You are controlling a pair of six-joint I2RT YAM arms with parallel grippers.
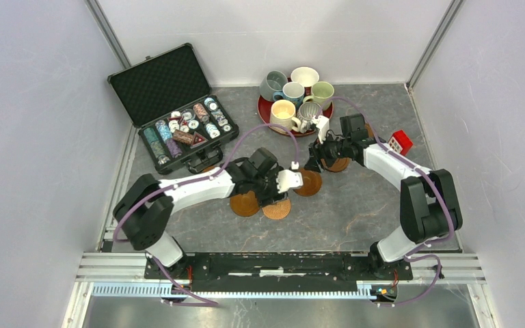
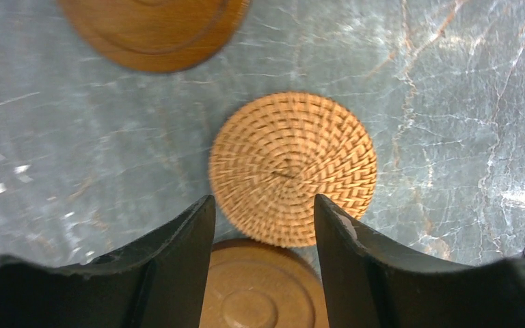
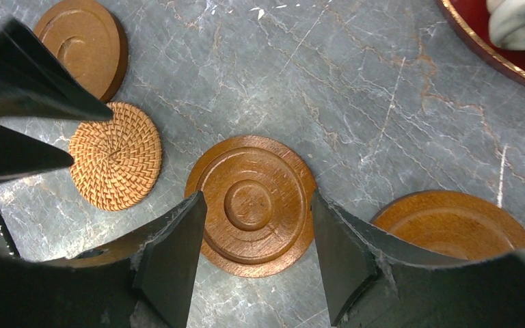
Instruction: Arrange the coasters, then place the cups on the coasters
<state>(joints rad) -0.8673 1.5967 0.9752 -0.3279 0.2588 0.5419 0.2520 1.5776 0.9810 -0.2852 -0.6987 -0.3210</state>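
Several coasters lie mid-table: a wooden one (image 1: 245, 203), a woven one (image 1: 277, 208), a wooden one (image 1: 309, 181) and another (image 1: 335, 164). My left gripper (image 1: 273, 191) hovers open and empty over them. In its wrist view the left gripper (image 2: 265, 201) frames a wooden coaster (image 2: 260, 287), with the woven coaster (image 2: 292, 167) just ahead. My right gripper (image 1: 316, 158) is open too. In its wrist view the right gripper (image 3: 256, 199) straddles a ringed wooden coaster (image 3: 249, 205) without touching it. Several cups (image 1: 284, 113) stand together on the red tray (image 1: 265, 113).
An open black case of poker chips (image 1: 171, 109) sits at the back left. A small red box (image 1: 400, 141) lies by the right arm. The red tray's rim (image 3: 492, 51) shows at the upper right of the right wrist view. Enclosure walls close in both sides.
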